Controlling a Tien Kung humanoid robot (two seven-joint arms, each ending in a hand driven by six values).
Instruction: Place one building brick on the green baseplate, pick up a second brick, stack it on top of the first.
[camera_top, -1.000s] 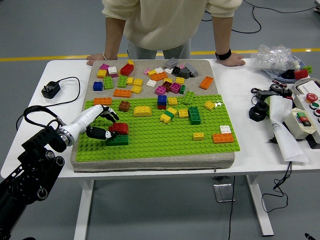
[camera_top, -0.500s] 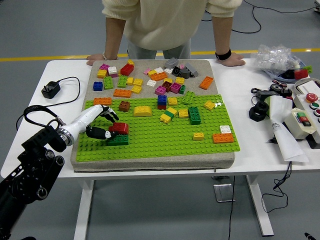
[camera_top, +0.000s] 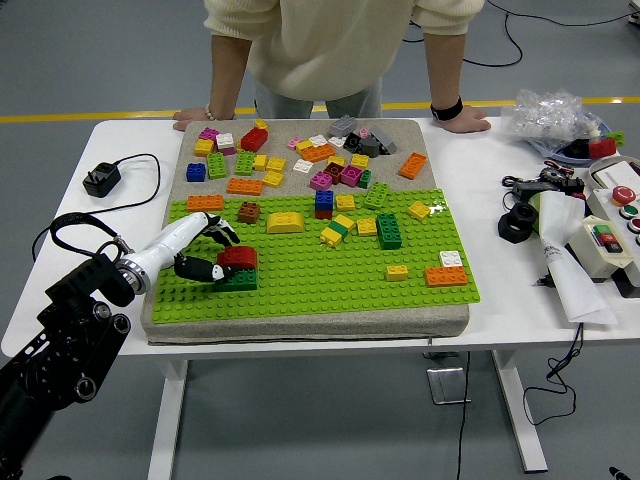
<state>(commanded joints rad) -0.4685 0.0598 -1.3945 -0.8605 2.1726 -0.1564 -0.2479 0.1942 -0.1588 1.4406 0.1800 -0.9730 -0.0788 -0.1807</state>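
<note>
On the left part of the green baseplate (camera_top: 330, 275) a red brick (camera_top: 239, 257) sits on top of a dark green brick (camera_top: 237, 280). My left hand (camera_top: 212, 250) comes in from the lower left. Its black fingertips (camera_top: 218, 268) curl around the red brick's left side and touch it. The right hand is out of view.
Many loose bricks lie on the grey mat (camera_top: 300, 150) behind the baseplate, and several more on the plate's middle and right. A person stands at the far side with both hands resting on the table edge. A black charger (camera_top: 101, 180) lies left; tools and a control box (camera_top: 610, 225) lie right.
The left hand has shifted very slightly; the red brick stays on the dark green one.
</note>
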